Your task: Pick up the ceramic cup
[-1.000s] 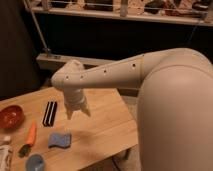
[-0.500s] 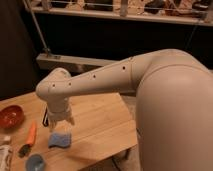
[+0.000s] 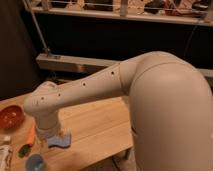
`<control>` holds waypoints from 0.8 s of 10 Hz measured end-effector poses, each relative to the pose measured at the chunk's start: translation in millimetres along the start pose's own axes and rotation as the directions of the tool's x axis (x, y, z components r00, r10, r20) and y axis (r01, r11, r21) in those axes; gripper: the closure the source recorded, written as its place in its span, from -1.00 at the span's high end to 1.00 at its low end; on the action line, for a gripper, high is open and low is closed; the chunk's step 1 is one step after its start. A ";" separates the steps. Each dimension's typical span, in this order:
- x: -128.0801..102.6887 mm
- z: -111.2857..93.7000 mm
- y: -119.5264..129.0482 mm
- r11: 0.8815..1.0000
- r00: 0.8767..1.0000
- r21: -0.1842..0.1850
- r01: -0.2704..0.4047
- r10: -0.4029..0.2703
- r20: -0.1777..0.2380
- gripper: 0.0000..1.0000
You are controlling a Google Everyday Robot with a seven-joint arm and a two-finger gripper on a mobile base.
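Observation:
The ceramic cup [image 3: 35, 162] is small, round and light blue-grey. It stands at the front left edge of the wooden table [image 3: 100, 125], partly cut off by the bottom of the view. My gripper [image 3: 45, 143] hangs down from the white wrist just above and slightly right of the cup, between an orange carrot [image 3: 31, 135] and the flat blue sponge [image 3: 61, 141]. It holds nothing that I can see. The large white arm crosses the view from the right.
An orange-red bowl [image 3: 11, 116] sits at the left of the table. A small green item [image 3: 23, 149] and a white object [image 3: 4, 156] lie at the front left. A railing and dark wall stand behind the table.
The arm has swung left and toward the front of the table, and the gripper has moved closer to the cup at about the same height. The arm now hides the dark object seen earlier.

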 end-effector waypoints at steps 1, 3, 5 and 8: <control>2.1 7.0 8.6 0.999 0.999 0.017 0.042 -0.042 -0.009 0.30; 1.7 17.6 22.6 0.994 0.996 0.057 0.093 -0.093 -0.008 0.30; -2.2 26.4 31.8 0.988 0.993 0.100 0.114 -0.115 0.005 0.30; -19.0 33.5 27.0 0.982 0.994 0.171 0.082 -0.092 0.052 0.30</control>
